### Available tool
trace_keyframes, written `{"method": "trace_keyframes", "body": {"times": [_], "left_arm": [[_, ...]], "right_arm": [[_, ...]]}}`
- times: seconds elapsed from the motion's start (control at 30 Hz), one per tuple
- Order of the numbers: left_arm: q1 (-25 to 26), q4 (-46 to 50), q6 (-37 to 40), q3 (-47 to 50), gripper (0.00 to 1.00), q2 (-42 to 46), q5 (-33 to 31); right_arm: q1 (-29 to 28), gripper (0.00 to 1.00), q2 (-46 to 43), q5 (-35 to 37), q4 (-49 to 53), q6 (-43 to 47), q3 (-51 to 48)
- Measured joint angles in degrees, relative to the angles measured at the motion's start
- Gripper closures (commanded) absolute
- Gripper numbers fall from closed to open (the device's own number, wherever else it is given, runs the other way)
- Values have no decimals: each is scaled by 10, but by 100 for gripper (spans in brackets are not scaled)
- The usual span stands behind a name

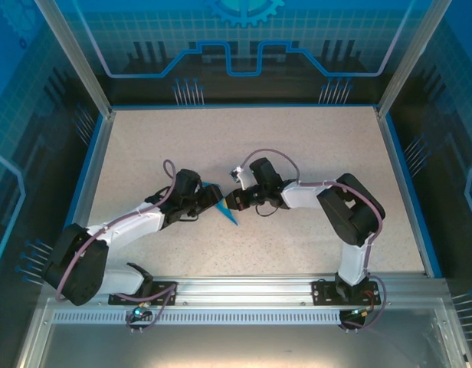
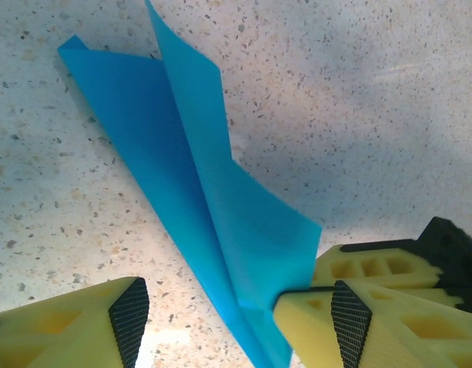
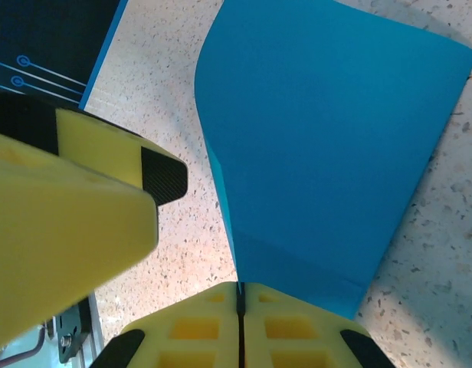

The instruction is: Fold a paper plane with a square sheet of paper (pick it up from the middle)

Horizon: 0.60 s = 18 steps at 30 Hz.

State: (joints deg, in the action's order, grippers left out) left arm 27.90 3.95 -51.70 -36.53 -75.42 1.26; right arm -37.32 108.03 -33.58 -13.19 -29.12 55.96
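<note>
Top view: both arms reach in to meet near the tabletop middle, a bit toward its left edge. The paper sheet sits between the two claws.

Paper sheet: teal-blue, folded along one long crease into a narrow pointed shape w/ two flaps. In L wrist view the paper sheet runs diagonally from upper left to bottom centre. One flap stands up and the other is spread lower over the speckled surface. Cannot tell if the crease touches the tabletop.

R claw: in its own wrist view, R claw has yellow fingers pressed together, no gap. It is pinching the lower edge of the paper sheet, which fans up and away from the grip.

L claw: spread. In L wrist view, L claw has pads well apart, w/ the sheet's lower part just beside its right finger. It has no grip on the paper.

The two claws are just beside each other near the sheet's middle.
</note>
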Motion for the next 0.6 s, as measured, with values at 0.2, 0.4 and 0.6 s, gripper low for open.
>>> {"method": "trace_keyframes", "body": {"times": [0.2,0.4,0.6], "left_arm": [[-5,-43,15,13,44,-3,-2],[-11,-89,28,14,54,-33,-2],[-11,-105,38,14,56,-51,-3]], "right_arm": [[2,92,34,-9,12,-19,19],[14,92,53,-27,10,-51,20],[19,91,63,-43,6,-74,24]]}}
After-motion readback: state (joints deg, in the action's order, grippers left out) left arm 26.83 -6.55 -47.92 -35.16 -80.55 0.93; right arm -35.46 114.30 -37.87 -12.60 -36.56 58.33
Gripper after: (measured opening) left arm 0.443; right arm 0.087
